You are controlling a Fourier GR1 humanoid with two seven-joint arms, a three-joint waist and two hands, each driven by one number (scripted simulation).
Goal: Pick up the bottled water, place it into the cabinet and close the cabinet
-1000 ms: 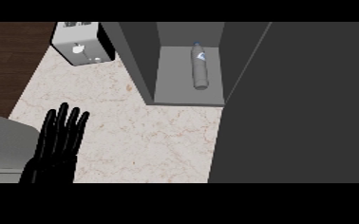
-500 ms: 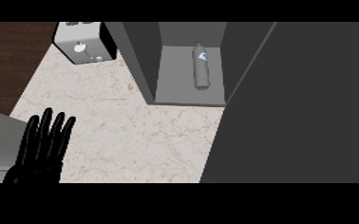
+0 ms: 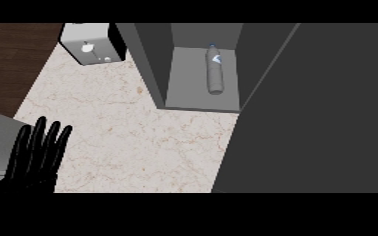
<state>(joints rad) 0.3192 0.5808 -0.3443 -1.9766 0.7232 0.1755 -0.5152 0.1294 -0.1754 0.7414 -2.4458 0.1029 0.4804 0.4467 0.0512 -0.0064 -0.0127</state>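
The bottled water (image 3: 215,71) is a grey bottle with a blue cap, and it lies on its side on the shelf inside the open grey cabinet (image 3: 199,92). The cabinet's big dark door (image 3: 310,115) fills the right half of the head view and stands partly swung across the opening. At the lower left edge my left hand (image 3: 35,156) shows black, fingers straight and pointing up, far from the bottle and holding nothing. My right hand does not show.
A white toaster-like appliance (image 3: 92,44) stands at the back left on the marble counter (image 3: 133,135). Dark wood flooring (image 3: 22,55) lies beyond the counter's left edge. A grey object (image 3: 6,140) sits at the left margin behind the hand.
My left hand has drawn back toward the lower left corner. The dark door has not swung any further over the cabinet front. The bottle has stayed put.
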